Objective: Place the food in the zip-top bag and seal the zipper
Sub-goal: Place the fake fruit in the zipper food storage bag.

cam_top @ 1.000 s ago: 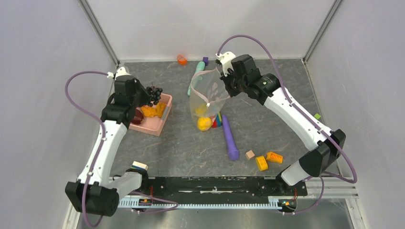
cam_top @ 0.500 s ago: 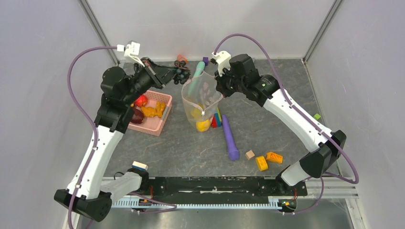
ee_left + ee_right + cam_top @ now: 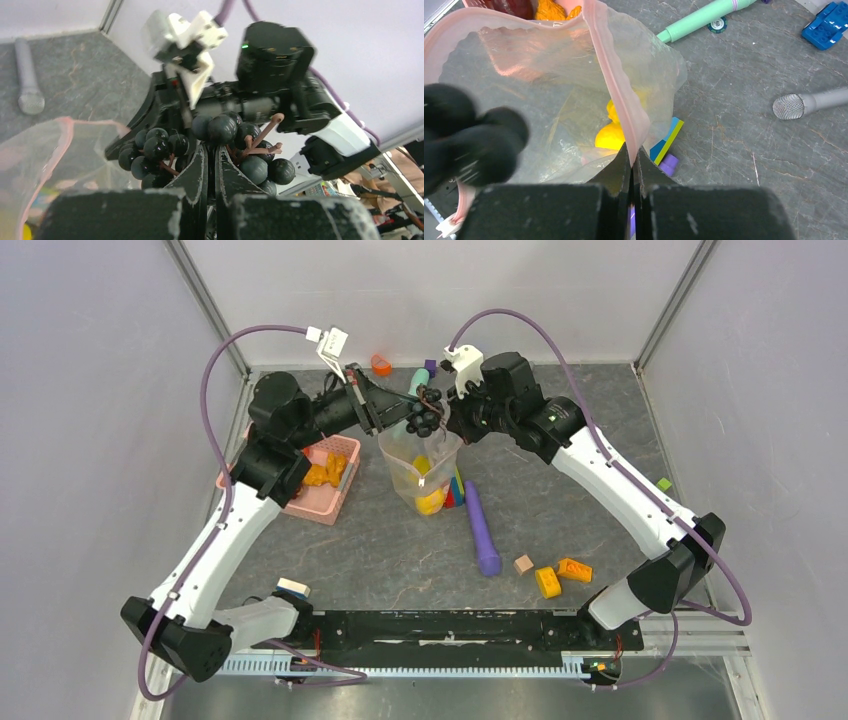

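A: Which step is the robot working on?

B: It is loading the food. The left pincer [image 3: 416, 414] is clamping narrowly on the stem of a dark grape bunch [image 3: 430, 408], and the zip-top bag [image 3: 420, 468] is hanging open just below it. The right pincer [image 3: 463, 420] is pinching tight on the bag's rim at the pink zipper [image 3: 616, 100], so the mouth is gaping beneath it and to one side.

A: What is the next move calling for?

B: Probably lowering the grapes past the rim and only then letting go. The opening is looking snug, so the bunch may catch on the edge. A yellow fruit [image 3: 610, 136] is already lying in the bag, below the right pincer.

A: What is differing from a second ago?

B: Back then the left pincer was hovering right over the pink basket [image 3: 335, 502]. Now that basket is sitting well off to its side, and the bag's mouth is looking rounder.
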Robot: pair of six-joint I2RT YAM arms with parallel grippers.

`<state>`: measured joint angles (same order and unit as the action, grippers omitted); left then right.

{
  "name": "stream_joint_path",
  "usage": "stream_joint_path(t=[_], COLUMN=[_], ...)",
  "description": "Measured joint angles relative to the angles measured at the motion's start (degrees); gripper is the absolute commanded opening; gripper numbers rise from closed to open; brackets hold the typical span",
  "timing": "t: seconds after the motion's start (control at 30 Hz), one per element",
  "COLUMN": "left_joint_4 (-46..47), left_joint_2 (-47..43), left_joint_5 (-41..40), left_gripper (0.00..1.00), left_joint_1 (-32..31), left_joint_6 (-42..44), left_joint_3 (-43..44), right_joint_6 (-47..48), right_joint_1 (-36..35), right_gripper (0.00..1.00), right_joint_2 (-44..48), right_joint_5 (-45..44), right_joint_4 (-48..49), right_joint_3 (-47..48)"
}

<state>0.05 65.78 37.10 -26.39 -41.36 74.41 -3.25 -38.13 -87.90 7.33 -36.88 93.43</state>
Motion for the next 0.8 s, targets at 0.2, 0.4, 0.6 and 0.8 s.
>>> stream_joint_path(t=[0.2, 0.4, 0.6, 0.8], left_joint_4=[-5.2, -12.0, -17.0, -18.0], left_joint_2=[1.6, 4.8, 5.7, 6.2], left_joint_5=[-4.1, -7.8, -12.6, -12.8], left_gripper=[0.02, 0.08, 0.54, 0.98], left_joint_1=[0.0, 0.0, 0.0, 0.0], left_joint_6=[-1.1, -1.5, -1.3, -0.8], left_joint_3=[-3.1, -4.6, -4.5, -3.8], right_joint_6=[-0.2, -0.5, -0.6, -0.6], right_joint_1=[0.0, 0.0, 0.0, 0.0], right_gripper=[0.0, 0.0, 0.0, 0.0], right_joint_2=[0.2, 0.7, 1.1, 1.6], right_joint_5=[0.2, 0.2, 0.2, 0.3], right_joint_4=[0.1, 0.3, 0.5, 0.5], right_joint_3=[0.0, 0.0, 0.0, -0.5])
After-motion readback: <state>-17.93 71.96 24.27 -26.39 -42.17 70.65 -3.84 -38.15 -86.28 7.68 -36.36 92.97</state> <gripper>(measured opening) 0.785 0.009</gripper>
